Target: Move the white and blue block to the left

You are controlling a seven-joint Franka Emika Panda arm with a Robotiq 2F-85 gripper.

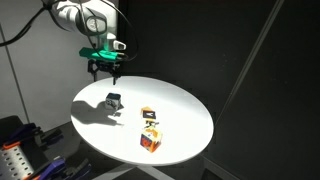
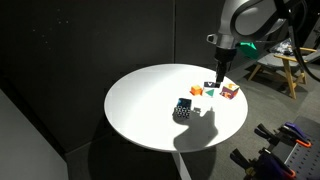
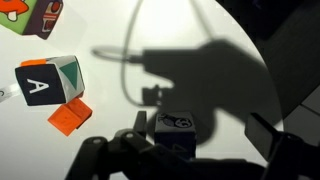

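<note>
- One end effector (image 1: 104, 73) hangs above the left part of the round white surface (image 1: 190, 110) in an exterior view. Its fingers are spread, nothing is between them, and it is clear of the surface.
- One white and blue block (image 1: 113, 100) sits on the surface just below and slightly right of it, inside the arm's shadow and apart from the other cubes.
- Three further cubes lie to the right of that block: a small orange cube, a black-and-white cube (image 1: 148, 116), and a red-and-blue cube (image 1: 151, 140) nearer the rim.
- Seen from the wrist, the block (image 3: 176, 127) lies low and near centre, darkened by the shadow, with one marked face turned up.
</note>
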